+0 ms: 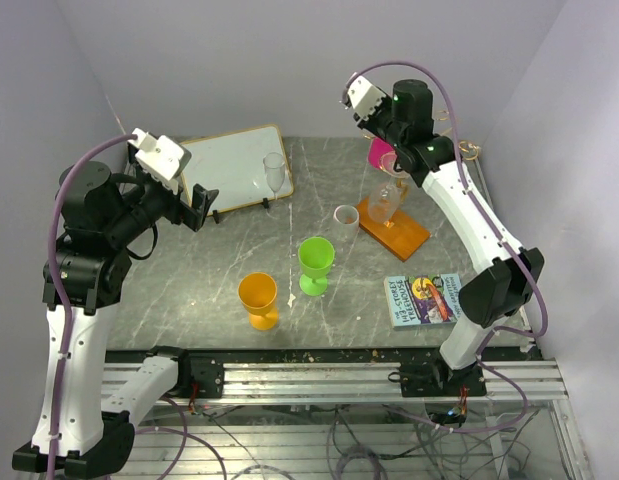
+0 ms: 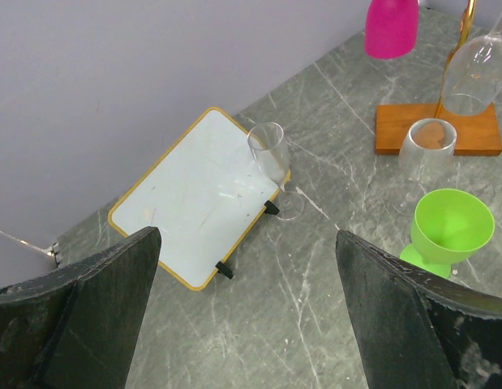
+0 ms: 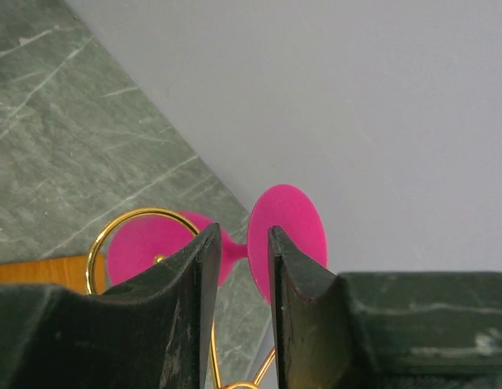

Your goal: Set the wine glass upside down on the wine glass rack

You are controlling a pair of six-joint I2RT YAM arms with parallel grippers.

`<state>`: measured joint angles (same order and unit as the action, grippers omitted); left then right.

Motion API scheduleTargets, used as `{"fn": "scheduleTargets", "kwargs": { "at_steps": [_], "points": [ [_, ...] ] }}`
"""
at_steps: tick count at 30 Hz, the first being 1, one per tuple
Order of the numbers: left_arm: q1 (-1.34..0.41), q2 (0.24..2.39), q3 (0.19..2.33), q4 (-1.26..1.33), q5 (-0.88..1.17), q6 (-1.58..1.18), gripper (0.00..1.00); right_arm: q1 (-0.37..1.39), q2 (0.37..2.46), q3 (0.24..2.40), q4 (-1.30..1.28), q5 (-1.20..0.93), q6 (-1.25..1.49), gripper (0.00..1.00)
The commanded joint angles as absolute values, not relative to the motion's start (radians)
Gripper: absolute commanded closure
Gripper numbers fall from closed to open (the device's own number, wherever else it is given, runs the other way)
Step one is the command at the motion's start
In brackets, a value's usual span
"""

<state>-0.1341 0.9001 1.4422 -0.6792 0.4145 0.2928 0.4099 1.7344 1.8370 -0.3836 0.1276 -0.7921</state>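
Grey table (image 1: 199,275): goblets (image 1: 315,262), book (image 1: 422,298), rack (image 1: 399,232)

Hanging glass (image 1: 386,200) crowds wine glass rack (image 1: 409,238), free lane between whiteboard (image 1: 234,165) and green cup (image 1: 315,262)

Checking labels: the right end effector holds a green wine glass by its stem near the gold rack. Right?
No, the wine glass is pink, not green; the right wrist view shows the right end effector releasing its stem near the gold rack.

Left arm (image 1: 69,360) and right arm (image 1: 469,215): white link shells, black joint housings. Lilac cable (image 1: 51,250) runs along each, wrist to base. White camera block (image 1: 159,153) at each wrist. Green LED (image 1: 398,97) on right arm. Left fingers (image 2: 396,324) matte black, scuffed grey.
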Motion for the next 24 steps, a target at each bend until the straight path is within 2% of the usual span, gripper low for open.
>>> {"fn": "scheduleTargets", "kwargs": {
  "at_steps": [1, 9, 18, 21, 22, 24],
  "points": [
    [-0.126, 0.891, 1.438, -0.677, 0.405, 0.308, 0.00, 0.414, 1.717, 1.886, -0.399, 0.080, -0.744, 0.70],
    [-0.126, 0.893, 1.391, -0.692, 0.388, 0.332, 0.00, 0.414, 1.702, 1.956, -0.432, -0.041, -0.628, 0.68],
    [-0.126, 0.873, 1.320, -0.710, 0.404, 0.345, 0.00, 0.409, 1.595, 1.933, -0.441, -0.115, -0.524, 0.59],
    [-0.126, 0.873, 1.321, -0.767, 0.479, 0.399, 0.00, 0.396, 1.545, 1.905, -0.443, -0.139, -0.501, 0.53],
    [-0.126, 0.877, 1.319, -0.808, 0.522, 0.434, 0.00, 0.390, 1.528, 1.897, -0.442, -0.144, -0.493, 0.48],
    [-0.126, 0.898, 1.310, -0.875, 0.589, 0.487, 0.06, 0.366, 1.500, 1.879, -0.450, -0.166, -0.478, 0.38]
  ]
}}
